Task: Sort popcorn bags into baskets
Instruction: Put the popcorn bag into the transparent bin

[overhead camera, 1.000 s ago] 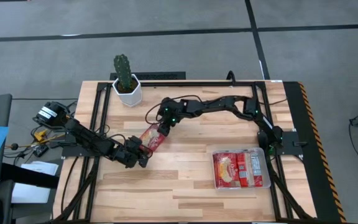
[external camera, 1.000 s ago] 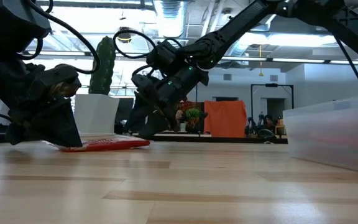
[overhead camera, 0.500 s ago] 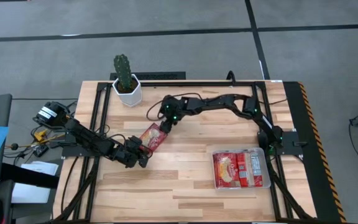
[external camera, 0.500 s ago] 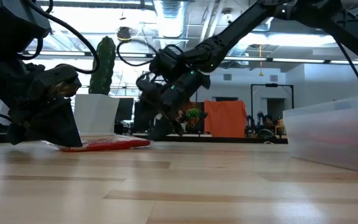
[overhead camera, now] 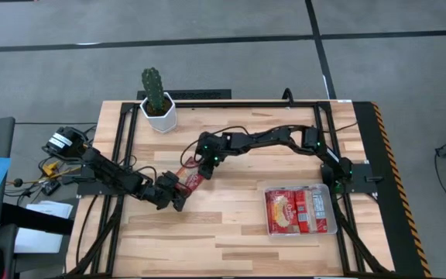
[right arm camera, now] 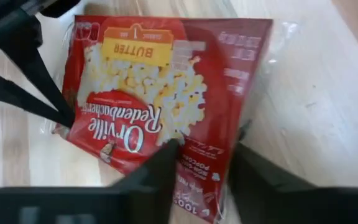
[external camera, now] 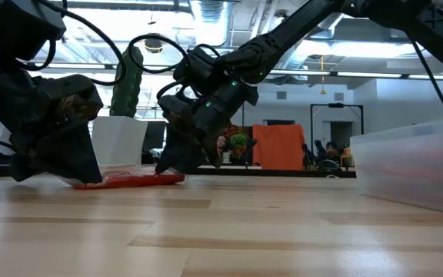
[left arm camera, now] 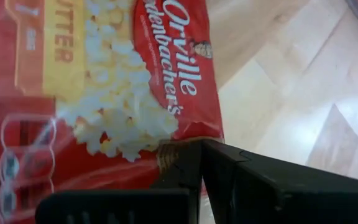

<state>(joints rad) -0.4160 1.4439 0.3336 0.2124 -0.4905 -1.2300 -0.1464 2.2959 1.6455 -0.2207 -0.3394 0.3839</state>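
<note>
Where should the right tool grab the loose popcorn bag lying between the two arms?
Judging by its pose, the free short edge of the popcorn bag nearest the right tool, coming down from above. It lies flat on the table, and the left tool sits at the opposite edge.

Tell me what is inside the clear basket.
The basket holds red popcorn bags lying flat; two faces show, and any bags beneath them are covered.

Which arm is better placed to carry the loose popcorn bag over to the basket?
Right, probably. The right pincer is open over the popcorn bag, and that arm is on the basket side. The left pincer pins the bag's far edge.
</note>
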